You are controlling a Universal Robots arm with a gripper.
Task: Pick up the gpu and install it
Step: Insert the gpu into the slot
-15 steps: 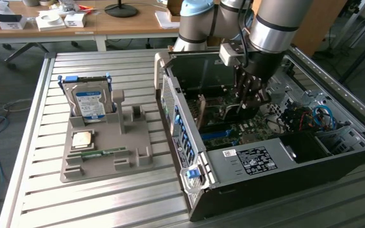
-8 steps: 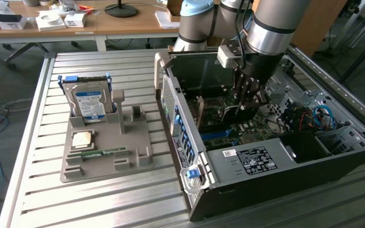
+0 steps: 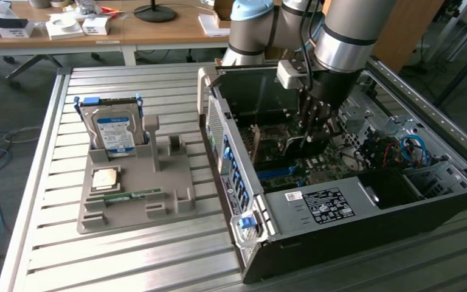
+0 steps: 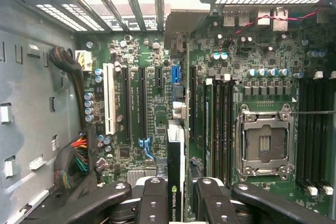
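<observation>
My gripper (image 4: 176, 203) is shut on the gpu (image 4: 176, 150), a thin dark card seen edge-on with a green logo near my fingers (image 4: 154, 200). The card runs from the gripper towards the case's rear slots, and its silvery bracket (image 4: 178, 27) is at the far end. It lies along the motherboard (image 4: 136, 108), over the blue slot (image 4: 176, 74) between the long black slots and the memory slots. Whether it sits in the slot I cannot tell. In the exterior view the gripper (image 3: 313, 134) reaches down inside the open computer case (image 3: 315, 207).
A grey fixture tray (image 3: 136, 182) at the exterior view's left holds a silver hard drive (image 3: 114, 131), a processor chip (image 3: 105, 178) and a green memory stick (image 3: 124, 196). Inside the case are the processor socket (image 4: 264, 142), a cable bundle (image 4: 76, 156) and blue cables (image 3: 412, 149).
</observation>
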